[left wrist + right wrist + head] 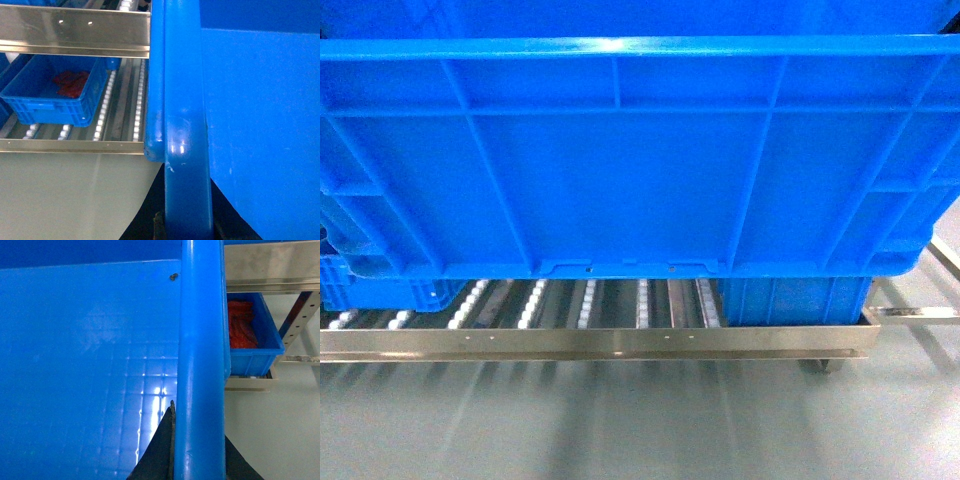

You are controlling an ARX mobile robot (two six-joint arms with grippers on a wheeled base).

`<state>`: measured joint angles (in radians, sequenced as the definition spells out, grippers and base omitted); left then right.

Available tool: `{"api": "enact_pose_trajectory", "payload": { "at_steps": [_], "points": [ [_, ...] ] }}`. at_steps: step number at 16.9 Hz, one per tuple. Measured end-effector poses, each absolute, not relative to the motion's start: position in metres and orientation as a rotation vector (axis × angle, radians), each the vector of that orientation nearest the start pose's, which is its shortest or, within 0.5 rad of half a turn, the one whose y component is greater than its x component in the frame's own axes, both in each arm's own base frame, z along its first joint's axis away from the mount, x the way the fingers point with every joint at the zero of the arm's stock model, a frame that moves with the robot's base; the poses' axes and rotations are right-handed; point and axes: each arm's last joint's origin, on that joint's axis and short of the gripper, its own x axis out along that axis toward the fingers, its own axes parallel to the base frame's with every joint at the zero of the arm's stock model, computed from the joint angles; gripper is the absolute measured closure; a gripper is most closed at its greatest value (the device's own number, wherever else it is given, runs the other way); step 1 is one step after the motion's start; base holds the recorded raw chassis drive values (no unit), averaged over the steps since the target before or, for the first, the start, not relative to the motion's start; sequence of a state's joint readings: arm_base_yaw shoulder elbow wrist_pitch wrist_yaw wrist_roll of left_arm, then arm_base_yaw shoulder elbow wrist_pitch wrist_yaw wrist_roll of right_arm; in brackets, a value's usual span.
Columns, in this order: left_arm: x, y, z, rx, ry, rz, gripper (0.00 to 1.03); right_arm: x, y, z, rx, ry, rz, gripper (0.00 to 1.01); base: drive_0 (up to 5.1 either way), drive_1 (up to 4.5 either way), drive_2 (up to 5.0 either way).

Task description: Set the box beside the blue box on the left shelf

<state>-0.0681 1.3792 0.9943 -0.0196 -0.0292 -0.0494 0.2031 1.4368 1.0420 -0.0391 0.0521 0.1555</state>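
The large bright-blue ribbed plastic crate (640, 160) is held by both end rims, left gripper (187, 227) and right gripper (197, 460) clamped, its long axis parallel to the steel roller shelf (600, 342) ahead below.

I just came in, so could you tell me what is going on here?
The robot is holding the large blue box still over the shelf ahead, one hand on each side rim, the other opposite. The box is held above the rollers, not yet set down. Smaller blue bins with red contents sit on the shelf.
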Motion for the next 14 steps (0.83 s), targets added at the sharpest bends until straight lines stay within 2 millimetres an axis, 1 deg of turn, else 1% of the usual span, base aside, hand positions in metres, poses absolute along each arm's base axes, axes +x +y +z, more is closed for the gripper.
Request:
{"api": "enact_pose_trajectory", "payload": {
  "at_steps": [11,14],
  "points": [
    [0.3078,-0.0203,0.2888,-0.027,0.398,-0.029,0.97,0.3156,0.0634,0.2856,0.098,0.439,0.115,0.94,-5.0,2.46,2.5],
    [0.3073,-0.0176,0.289,-0.027,0.401,-0.021,0.97,0.3152,0.0655,0.2857,0.1,0.439,0.12,0.94,0.0,0.0,0.0]
  ]
}}
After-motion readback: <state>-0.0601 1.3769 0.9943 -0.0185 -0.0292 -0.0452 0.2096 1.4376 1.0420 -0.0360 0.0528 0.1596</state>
